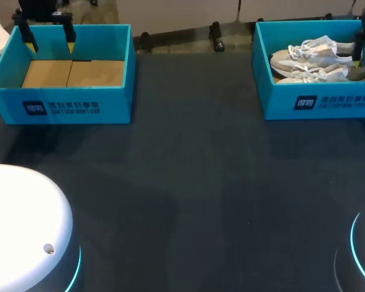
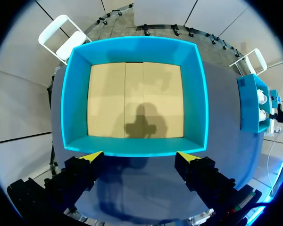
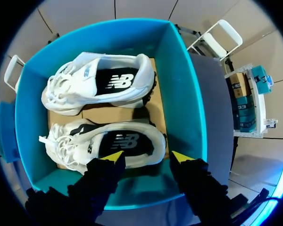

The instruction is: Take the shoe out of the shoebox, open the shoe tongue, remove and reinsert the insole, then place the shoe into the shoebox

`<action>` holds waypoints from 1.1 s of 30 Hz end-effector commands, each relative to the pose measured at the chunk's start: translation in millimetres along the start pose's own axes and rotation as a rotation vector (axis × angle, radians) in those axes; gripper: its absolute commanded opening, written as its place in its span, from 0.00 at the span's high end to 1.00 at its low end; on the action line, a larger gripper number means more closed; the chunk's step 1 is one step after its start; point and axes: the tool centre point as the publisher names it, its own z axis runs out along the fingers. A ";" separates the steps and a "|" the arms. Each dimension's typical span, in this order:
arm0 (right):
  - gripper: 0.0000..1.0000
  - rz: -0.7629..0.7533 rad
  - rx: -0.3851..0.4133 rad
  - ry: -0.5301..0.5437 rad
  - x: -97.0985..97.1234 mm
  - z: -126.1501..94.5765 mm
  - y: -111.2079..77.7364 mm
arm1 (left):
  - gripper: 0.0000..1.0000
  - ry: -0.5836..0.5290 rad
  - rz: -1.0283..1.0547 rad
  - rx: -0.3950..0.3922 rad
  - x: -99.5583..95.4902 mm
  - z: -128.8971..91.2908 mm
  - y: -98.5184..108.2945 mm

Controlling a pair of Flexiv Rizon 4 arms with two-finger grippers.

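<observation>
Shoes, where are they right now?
The shoes lie side by side inside the blue shoebox at the far right of the head view, just under the open right gripper.

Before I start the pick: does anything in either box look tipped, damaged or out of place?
Nothing stands out. Two shoes sit upright, side by side, in the right shoebox; the left shoebox shows only its cardboard floor. The left gripper and right gripper hover open above.

Near one table (image 2: 146, 188) edge: open blue shoebox (image 2: 132, 44), tan cardboard floor (image 2: 132, 89) showing inside, a shadow (image 2: 140, 123) across it. The left end effector (image 2: 139, 156) hovers over the box's near wall, yellow-tipped fingers (image 2: 92, 156) spread wide. A second blue shoebox (image 2: 249, 106) sits well apart along the same edge, white shoes (image 2: 262, 97) inside.
</observation>
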 end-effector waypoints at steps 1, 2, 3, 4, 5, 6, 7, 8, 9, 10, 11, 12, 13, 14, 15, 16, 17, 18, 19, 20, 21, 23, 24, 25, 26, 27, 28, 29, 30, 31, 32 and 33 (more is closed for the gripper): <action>0.47 0.014 -0.004 -0.004 -3.4 11.3 3.3 | 0.00 -0.001 0.000 0.000 -0.1 -0.4 0.3; 0.51 0.023 -0.005 -0.013 -5.0 13.5 3.3 | 0.00 -0.001 0.000 0.000 -0.1 -0.4 0.3; 0.50 0.019 -0.006 -0.014 -5.7 15.2 3.5 | 0.00 -0.001 0.000 0.000 -0.1 -0.4 0.3; 0.50 0.020 -0.005 -0.019 -6.9 17.4 3.8 | 0.00 -0.001 0.000 0.000 -0.1 -0.4 0.3; 0.50 0.019 -0.007 -0.020 -7.6 19.1 4.1 | 0.00 -0.001 0.000 0.000 -0.1 -0.4 0.3; 0.50 0.020 -0.013 -0.018 -8.7 20.5 4.4 | 0.00 -0.001 0.000 0.000 -0.1 -0.4 0.3; 0.47 0.022 -0.012 -0.020 -9.9 22.4 4.8 | 0.00 -0.001 0.000 0.000 -0.1 -0.4 0.3; 0.49 0.024 -0.012 -0.022 -10.8 23.8 5.1 | 0.00 -0.001 0.000 0.000 -0.1 -0.4 0.3; 0.50 0.026 -0.014 -0.021 -11.8 25.2 5.3 | 0.00 -0.001 0.000 0.000 -0.1 -0.4 0.3; 0.50 0.027 -0.016 -0.020 -12.3 26.1 5.6 | 0.00 -0.001 0.000 0.000 -0.1 -0.4 0.3; 0.51 0.027 -0.017 -0.020 -12.7 27.4 5.9 | 0.00 -0.001 0.000 0.000 -0.1 -0.4 0.3; 0.51 0.028 -0.018 -0.024 -13.6 30.2 6.7 | 0.00 -0.001 0.000 0.000 -0.1 -0.4 0.3; 0.51 0.028 -0.018 -0.024 -14.5 32.3 7.2 | 0.00 -0.001 0.000 0.000 -0.1 -0.4 0.3; 0.51 0.029 -0.018 -0.024 -15.4 34.4 7.5 | 0.00 -0.001 0.000 0.000 -0.1 -0.4 0.3; 0.51 0.030 -0.017 -0.024 -15.8 36.2 7.8 | 0.00 -0.001 0.000 0.000 -0.1 -0.4 0.3; 0.51 0.031 -0.017 -0.023 -16.1 38.0 7.9 | 0.00 -0.001 0.000 0.000 -0.1 -0.4 0.3; 0.51 0.030 -0.017 -0.022 -16.1 39.4 7.9 | 0.00 -0.001 0.000 0.000 -0.1 -0.4 0.3; 0.51 0.028 -0.017 -0.020 -15.7 41.0 7.9 | 0.00 -0.001 0.000 0.000 -0.1 -0.4 0.3; 0.51 0.023 -0.016 -0.021 -14.7 42.9 8.0 | 0.00 -0.001 0.000 0.000 -0.1 -0.4 0.3; 0.52 0.018 -0.015 -0.022 -13.6 44.8 8.0 | 0.00 -0.001 0.000 0.000 -0.1 -0.4 0.3; 0.52 0.008 -0.012 -0.040 -12.5 46.9 8.1 | 0.00 -0.001 0.000 0.000 -0.1 -0.4 0.3; 0.52 0.009 -0.013 -0.032 -11.3 50.8 7.6 | 0.00 -0.001 0.000 0.000 -0.1 -0.4 0.3; 0.52 0.009 -0.015 -0.029 -11.2 52.3 7.1 | 0.00 -0.001 0.000 0.000 -0.1 -0.4 0.3; 0.52 0.009 -0.017 -0.027 -10.8 54.0 6.7 | 0.00 -0.001 0.000 0.000 -0.1 -0.4 0.3; 0.52 0.009 -0.018 -0.026 -10.5 55.9 6.6 | 0.00 -0.001 0.000 0.000 -0.1 -0.4 0.3; 0.52 0.008 -0.018 -0.025 -10.5 57.7 6.8 | 0.00 -0.001 0.000 0.000 -0.1 -0.4 0.3; 0.52 0.007 -0.019 -0.024 -10.1 59.4 7.0 | 0.00 -0.001 0.000 0.000 -0.1 -0.4 0.3; 0.52 0.004 -0.020 -0.024 -9.5 60.5 7.0 | 0.00 -0.001 0.000 0.000 -0.1 -0.4 0.3; 0.52 0.002 -0.020 -0.025 -9.1 62.1 7.3 | 0.00 -0.001 0.000 0.000 -0.1 -0.4 0.3; 0.52 0.002 -0.018 -0.030 -9.3 64.1 7.8 | 0.00 -0.001 0.000 0.000 -0.1 -0.4 0.3; 0.52 0.003 -0.017 -0.031 -9.5 65.7 8.3 | 0.00 -0.001 0.000 0.000 -0.1 -0.4 0.3; 0.53 0.004 -0.017 -0.032 -10.0 67.2 8.6 | 0.00 -0.001 0.000 0.000 -0.1 -0.4 0.3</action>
